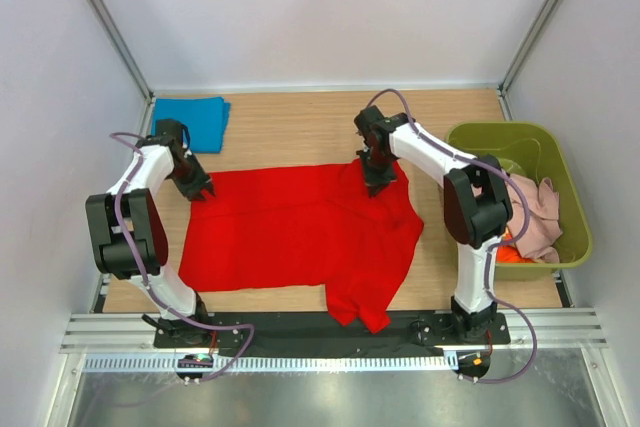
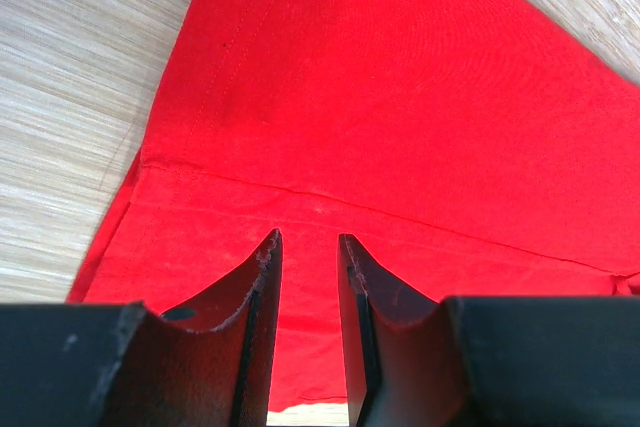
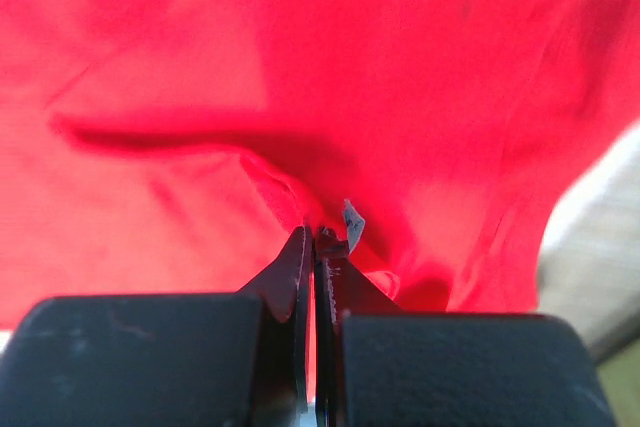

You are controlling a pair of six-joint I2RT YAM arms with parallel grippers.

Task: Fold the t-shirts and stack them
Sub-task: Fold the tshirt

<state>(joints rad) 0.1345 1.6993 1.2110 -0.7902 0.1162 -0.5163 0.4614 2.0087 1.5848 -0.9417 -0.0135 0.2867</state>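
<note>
**Scene.** The red t-shirt (image 1: 300, 232) is spread mostly flat on the table (image 1: 290, 127). One part of it trails off its near right side over the black base rail. A folded blue t-shirt (image 1: 195, 122) lies beyond the red t-shirt's far left corner, apart from it. An olive bin (image 1: 572, 247) stands to the right of the red t-shirt, with pale pink cloth (image 1: 535, 212) inside.

**End effectors.** The right end effector (image 3: 314, 237) is set on the far right part of the red t-shirt, in from its edge. Its jaws are closed tight on a small pucker of the red cloth, and a small pale tag (image 3: 352, 219) is seen just beside the tips. The left end effector (image 2: 308, 239) is at the far left corner of the red t-shirt. Its jaws stand a narrow gap apart, red cloth is seen through the gap, and no pinch is evident.

**Step in hand (judged).** The cloth is being taken by the right jaws alone, in from the far edge, for a fold toward the near edge.

**How to do it well.**
- The left jaws should be closed on the corner hem before any lift is made, otherwise the cloth will be dragged askew by the right side alone.
- Both sides should be raised together and level, with the far edge kept lightly taut between them.
- Only a single layer should be held on the right; the pucker suggests that extra cloth may be bunched there.
- The trailing part at the near right may need to be tucked in, so that the fold comes out square.
</note>
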